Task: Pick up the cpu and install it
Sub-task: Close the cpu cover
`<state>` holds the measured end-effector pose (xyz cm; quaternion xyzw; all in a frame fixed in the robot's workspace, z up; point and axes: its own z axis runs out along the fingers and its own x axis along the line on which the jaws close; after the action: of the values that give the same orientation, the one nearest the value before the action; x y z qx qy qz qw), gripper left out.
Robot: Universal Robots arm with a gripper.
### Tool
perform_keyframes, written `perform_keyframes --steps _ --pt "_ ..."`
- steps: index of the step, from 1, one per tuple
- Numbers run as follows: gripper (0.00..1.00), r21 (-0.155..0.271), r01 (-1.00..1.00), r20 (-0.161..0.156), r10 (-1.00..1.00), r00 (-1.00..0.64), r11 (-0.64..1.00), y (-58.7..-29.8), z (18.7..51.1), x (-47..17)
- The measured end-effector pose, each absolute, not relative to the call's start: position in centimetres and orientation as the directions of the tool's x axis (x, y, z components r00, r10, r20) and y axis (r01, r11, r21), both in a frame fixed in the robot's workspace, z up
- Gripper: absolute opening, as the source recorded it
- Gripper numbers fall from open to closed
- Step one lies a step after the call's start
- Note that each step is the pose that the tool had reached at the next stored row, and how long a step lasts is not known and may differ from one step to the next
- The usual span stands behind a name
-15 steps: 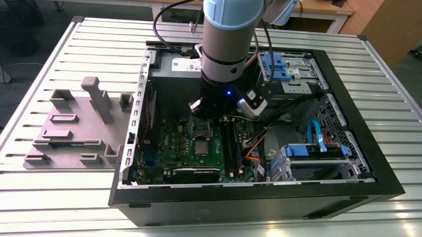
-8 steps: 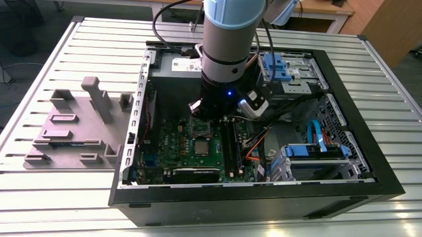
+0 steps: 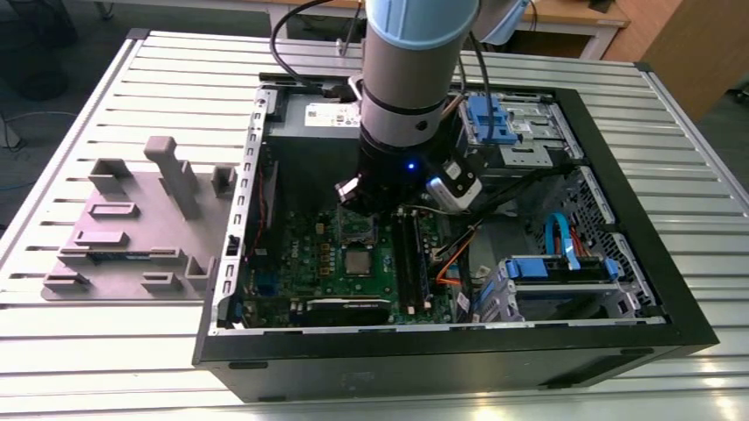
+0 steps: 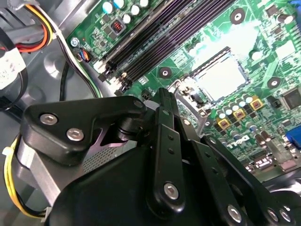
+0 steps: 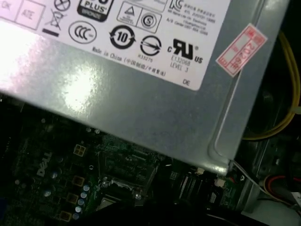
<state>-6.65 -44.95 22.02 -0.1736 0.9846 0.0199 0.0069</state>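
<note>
silver-topped and flat, the cpu (image 3: 357, 260) lies on the green motherboard (image 3: 307, 267) inside the open computer case (image 3: 468, 355). in the exterior view it sits in the socket, at six o'clock from the open metal frame. the gripper (image 3: 357, 203) hangs over the board at about twelve o'clock of the chip, nearer the open frame than the cpu and apart from it. i judge the pickup step to be already done. whether the gripper is spread or closed i cannot tell. a clean grasp would call for it to be centred over the chip and square to its edges. room looks tight: the black memory slots (image 3: 406, 254) run close at three o'clock, with an orange wire (image 3: 448, 263) beyond them, and the big grey box (image 5: 141, 94) looms at twelve. a grey fixture (image 3: 129, 228) stands outside the case at nine o'clock, well apart.
</note>
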Motion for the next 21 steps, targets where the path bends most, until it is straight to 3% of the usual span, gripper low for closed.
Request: perform_keyframes --steps 21 --pt "0.11 0.046 -0.392 -0.021 -0.392 -0.920 0.919 -44.93 21.32 -6.25"
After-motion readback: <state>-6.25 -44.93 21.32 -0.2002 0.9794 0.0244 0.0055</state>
